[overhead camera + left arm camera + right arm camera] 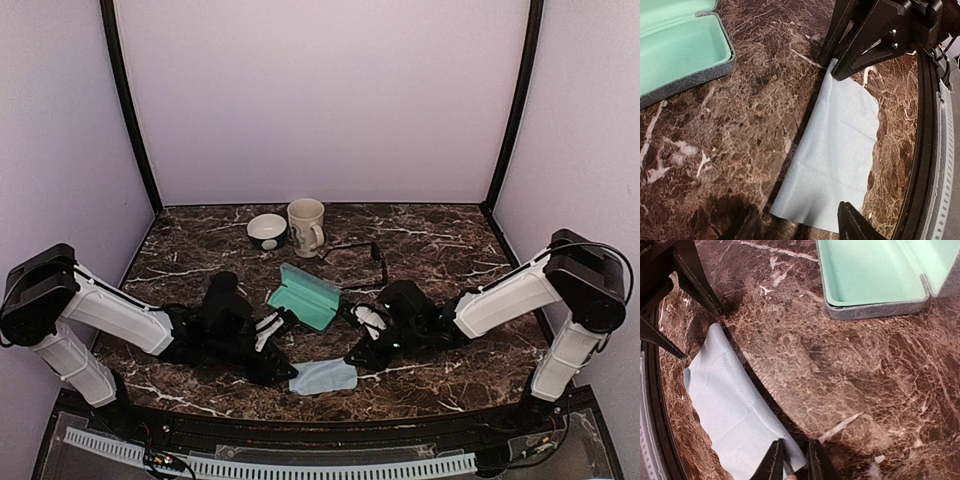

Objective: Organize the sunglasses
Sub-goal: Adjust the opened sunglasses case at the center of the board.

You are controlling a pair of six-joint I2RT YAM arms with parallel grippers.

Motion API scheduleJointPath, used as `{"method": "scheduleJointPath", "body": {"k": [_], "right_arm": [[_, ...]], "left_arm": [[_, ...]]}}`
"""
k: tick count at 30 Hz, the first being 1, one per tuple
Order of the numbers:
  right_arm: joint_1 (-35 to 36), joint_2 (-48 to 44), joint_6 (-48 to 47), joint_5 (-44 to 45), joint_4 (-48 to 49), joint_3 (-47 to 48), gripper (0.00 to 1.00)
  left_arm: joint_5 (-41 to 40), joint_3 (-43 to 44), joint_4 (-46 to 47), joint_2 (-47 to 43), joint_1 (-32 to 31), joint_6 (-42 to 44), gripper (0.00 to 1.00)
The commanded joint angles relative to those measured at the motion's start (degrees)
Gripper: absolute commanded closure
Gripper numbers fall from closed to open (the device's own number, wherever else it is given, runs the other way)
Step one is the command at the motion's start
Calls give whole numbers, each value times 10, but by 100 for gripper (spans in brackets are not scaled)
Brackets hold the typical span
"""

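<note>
Right pincer (793,462) nearly closed, around corner of cloth (735,415), pale blue. Left pincer (797,216) half open, straddling cloth's opposite end, gripping nothing. Open mint-lined case (305,295) on desk (440,245), between pincers and sunglasses (378,256): thin black wire pair beyond case, near mug (306,226) and bowl (267,231).

Dark marble tabletop (840,370). Pale blue cloth (735,415), lower left, lying flat. Open grey case (875,310), mint-lined, upper right, well apart from cloth. Right fingers (772,462), bottom edge, close together at cloth's corner.
</note>
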Motion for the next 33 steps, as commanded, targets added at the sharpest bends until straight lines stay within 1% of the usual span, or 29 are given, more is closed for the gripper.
{"method": "scheduleJointPath", "body": {"k": [1,9,15,22,26,28,29,33], "right_arm": [[-13,15,-12,-11,-20,12,83],[-23,22,-20,-29,-31,28,89],[-31,32,-19,-36,-50,44,91],[-36,26,-13,-34,-51,43,88],[-36,27,-11,-35,-50,42,84],[-36,27,-9,-34,-48,41,80],[-36,25,-7,-33,-47,41,78],[-38,16,10,-18,-48,46,68]], "left_arm": [[10,10,7,9,5,10,47],[2,28,0,20,9,15,54],[11,43,-9,42,12,24,64],[17,45,-16,49,13,27,67],[16,47,-25,51,13,28,71],[12,46,-26,49,13,26,70],[9,46,-26,46,13,25,68],[-4,48,-29,29,16,21,56]]}}
